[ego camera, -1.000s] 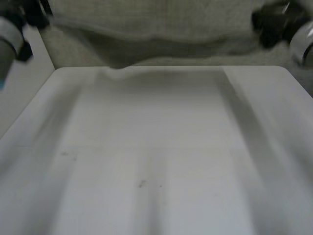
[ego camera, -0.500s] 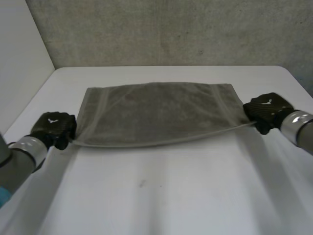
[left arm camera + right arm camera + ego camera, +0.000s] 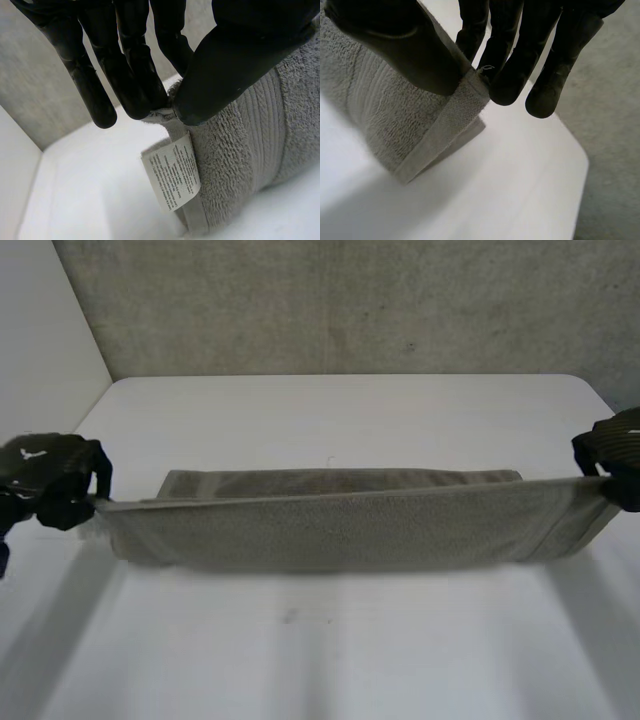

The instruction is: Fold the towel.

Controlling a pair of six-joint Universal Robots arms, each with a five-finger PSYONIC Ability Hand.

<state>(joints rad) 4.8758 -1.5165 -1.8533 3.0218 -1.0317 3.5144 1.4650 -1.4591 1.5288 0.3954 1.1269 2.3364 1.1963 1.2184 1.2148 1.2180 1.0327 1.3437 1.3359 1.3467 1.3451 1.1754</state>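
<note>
The grey towel (image 3: 330,530) is stretched taut above the white bench (image 3: 330,660), the left hand (image 3: 50,480) and right hand (image 3: 612,450) each pinching one raised corner between thumb and fingers.

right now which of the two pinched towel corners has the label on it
The corner of the towel in the left hand: a white care label hangs just below the pinch. The corner in the right hand shows bare hem.

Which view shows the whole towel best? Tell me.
Head view: the towel stretches between left hand and right hand. Left wrist view gives one pinched corner with its label; right wrist view, the other corner.
</note>
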